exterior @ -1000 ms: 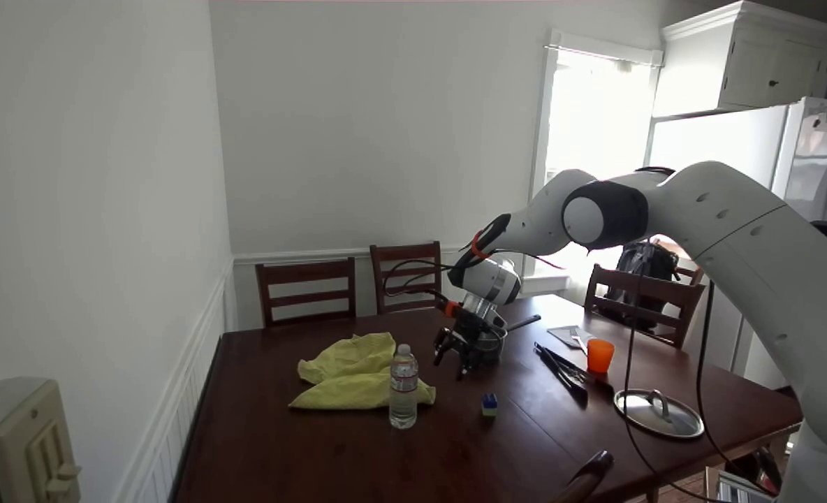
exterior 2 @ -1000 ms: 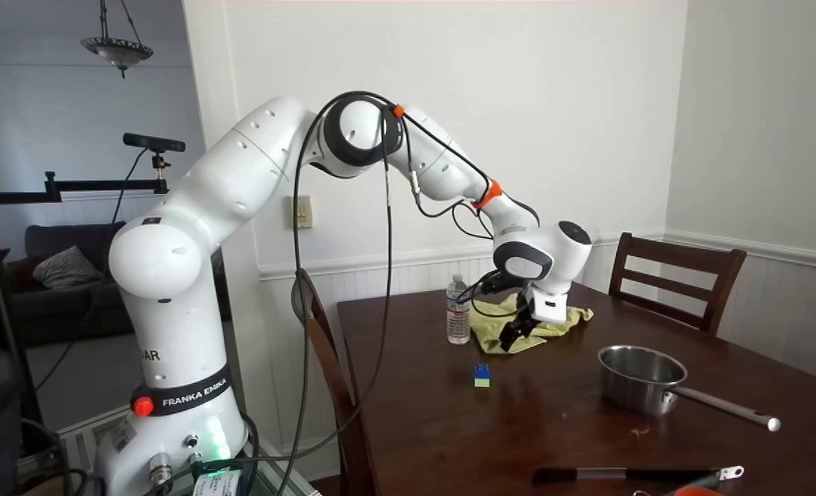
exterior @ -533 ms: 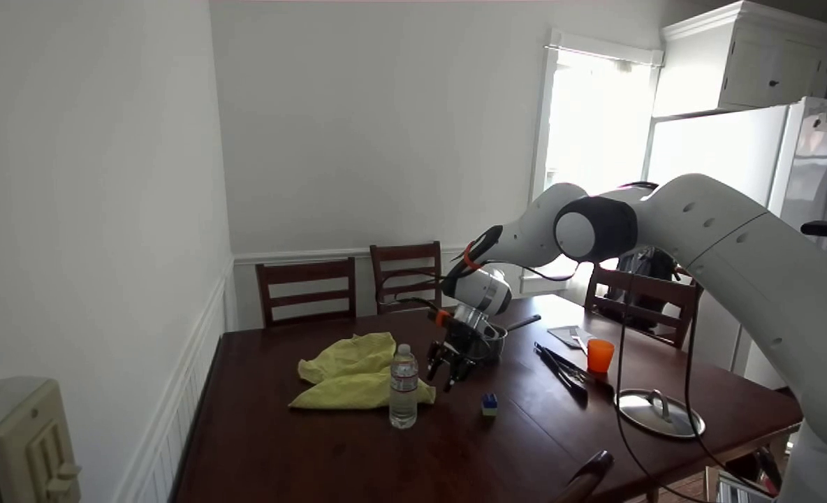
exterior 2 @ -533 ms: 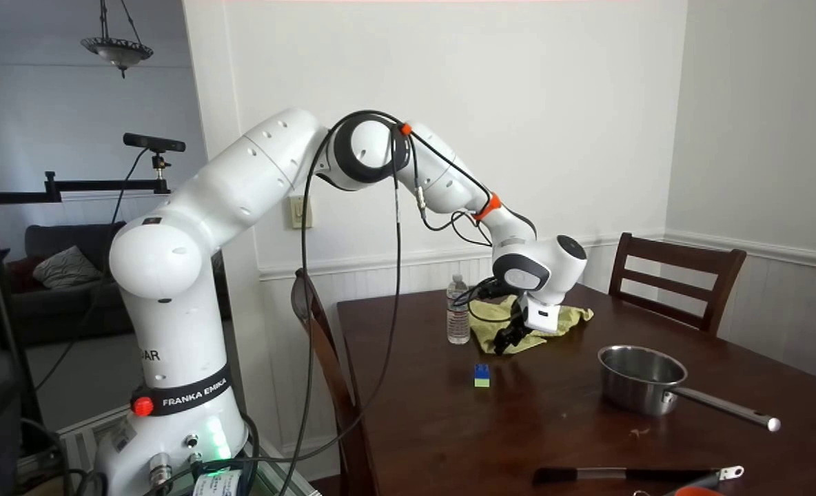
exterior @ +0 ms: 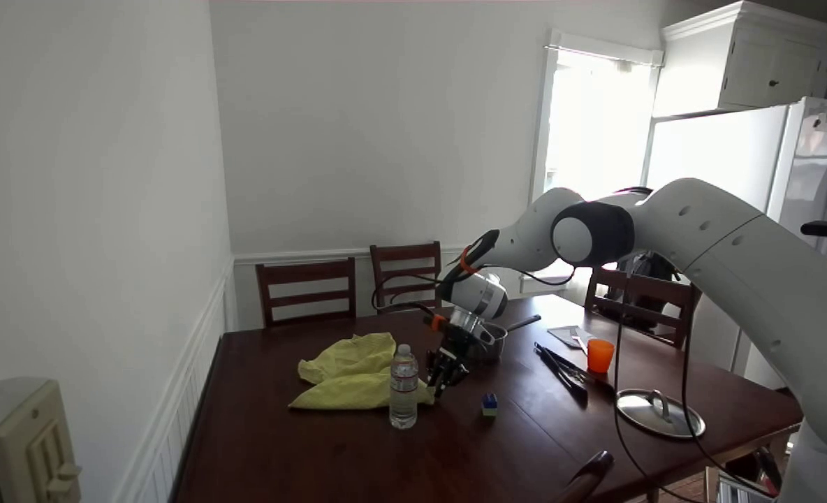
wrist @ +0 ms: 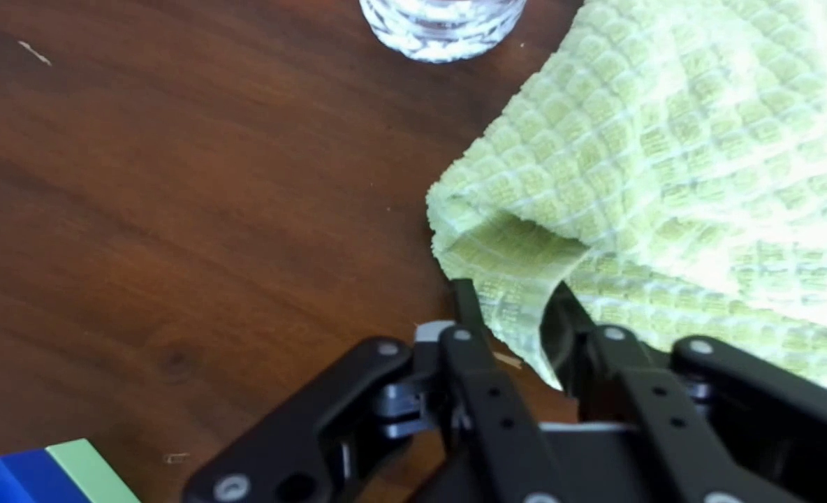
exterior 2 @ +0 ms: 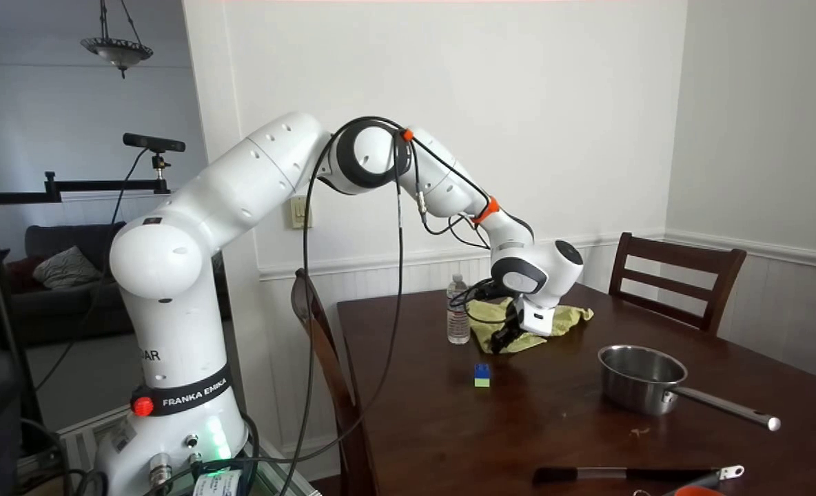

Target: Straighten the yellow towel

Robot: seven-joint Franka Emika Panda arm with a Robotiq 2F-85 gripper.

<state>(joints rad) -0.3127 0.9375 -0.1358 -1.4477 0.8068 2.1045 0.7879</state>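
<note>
The towel (wrist: 700, 147) is yellow, patterned with a waffle grid of paler lines; the hand (wrist: 511, 311) is black; the desk (exterior 2: 449, 427) is dark reddish brown with streaky grain; the block (exterior 2: 482, 375) is blue and pale green; the cup (exterior: 600, 356) is bright orange.

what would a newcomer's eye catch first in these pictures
Most likely the white robot arm, reaching over the dark table in an exterior view. Next comes the rumpled yellow towel near the water bottle, with the jaws slightly apart at one corner in the wrist view. The orange cup, near the metal lid, also stands out.
</note>
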